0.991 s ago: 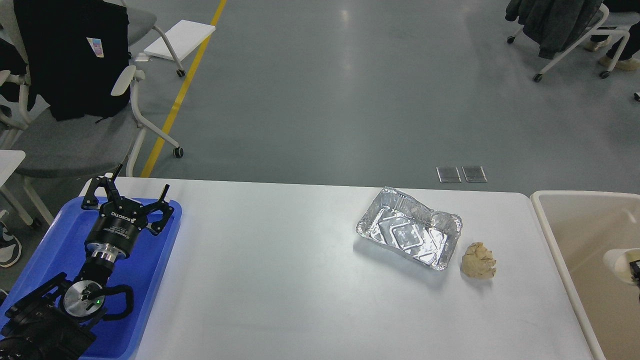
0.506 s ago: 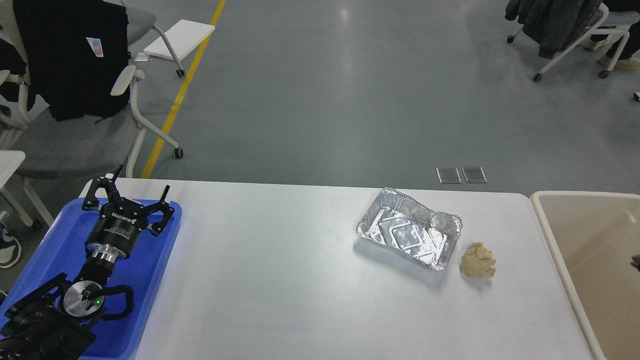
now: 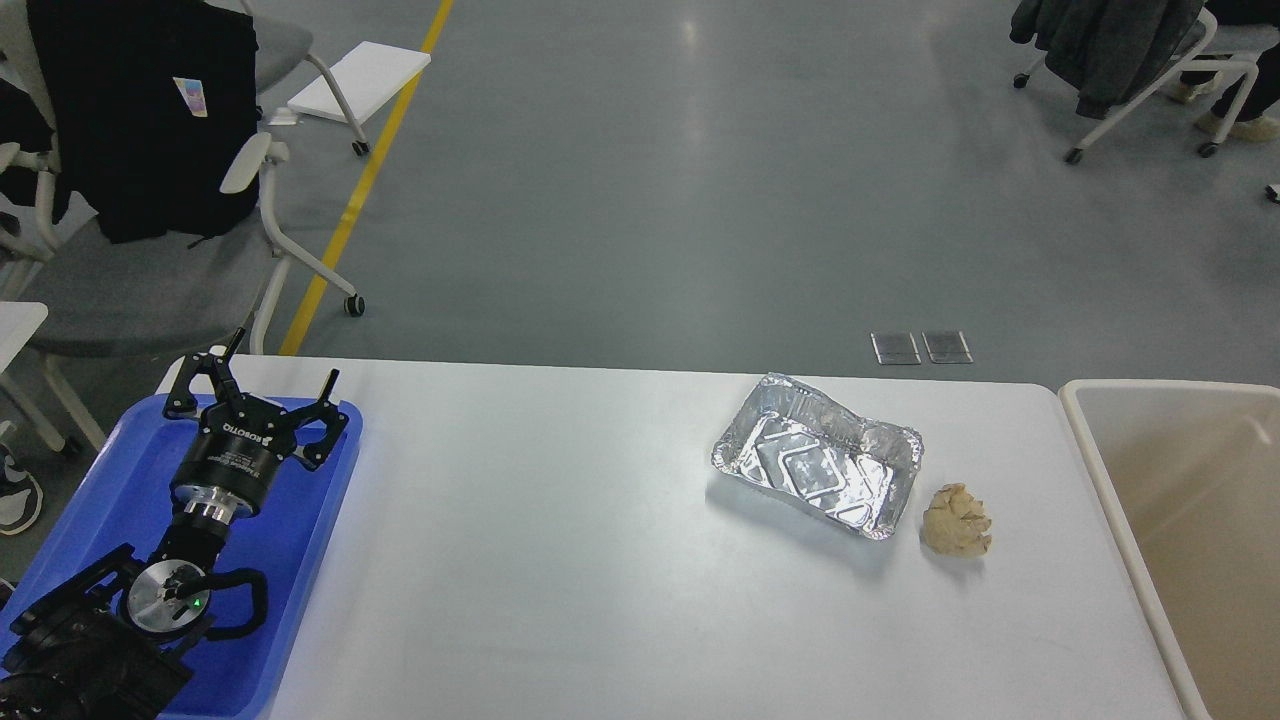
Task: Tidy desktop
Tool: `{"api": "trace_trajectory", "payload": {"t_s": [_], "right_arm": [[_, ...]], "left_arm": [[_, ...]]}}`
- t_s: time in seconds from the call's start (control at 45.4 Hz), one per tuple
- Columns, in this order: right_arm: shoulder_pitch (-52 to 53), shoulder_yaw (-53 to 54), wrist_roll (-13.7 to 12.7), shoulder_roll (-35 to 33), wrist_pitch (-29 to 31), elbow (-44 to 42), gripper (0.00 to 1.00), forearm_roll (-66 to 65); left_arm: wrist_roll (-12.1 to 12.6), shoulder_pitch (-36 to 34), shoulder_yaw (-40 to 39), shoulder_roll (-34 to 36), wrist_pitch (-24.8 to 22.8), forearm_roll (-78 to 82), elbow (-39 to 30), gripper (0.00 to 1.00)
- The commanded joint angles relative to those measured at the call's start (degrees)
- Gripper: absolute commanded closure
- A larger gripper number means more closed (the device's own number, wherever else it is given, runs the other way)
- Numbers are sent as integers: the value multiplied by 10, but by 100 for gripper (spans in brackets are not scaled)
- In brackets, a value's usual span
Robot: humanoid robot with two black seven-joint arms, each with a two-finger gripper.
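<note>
White desktop (image 3: 560, 560) fills the foreground, carrying foil tray (image 3: 818, 468) and paper wad (image 3: 957, 520). Left gripper (image 3: 272, 385) spread wide, empty, over blue tray (image 3: 300, 560); body reads "ROBOTIQ".

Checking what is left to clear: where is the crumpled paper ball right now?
In the head view, the paper ball lies on the right part of the desktop, just right of the foil tray and left of the beige bin.
</note>
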Motion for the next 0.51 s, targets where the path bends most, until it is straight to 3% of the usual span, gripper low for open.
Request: {"api": "trace_trajectory", "payload": {"t_s": [0.0,0.33,0.484], "right_arm": [[105,22,1,-63,18,58,0,9],[146,204,1,-62,12,59,0,9],[176,230,1,-59,11,59,0,10]], "left_arm": [[0,0,0,0,0,0,0,1],[0,0,0,0,0,0,0,1],[0,0,0,0,0,0,0,1]]}}
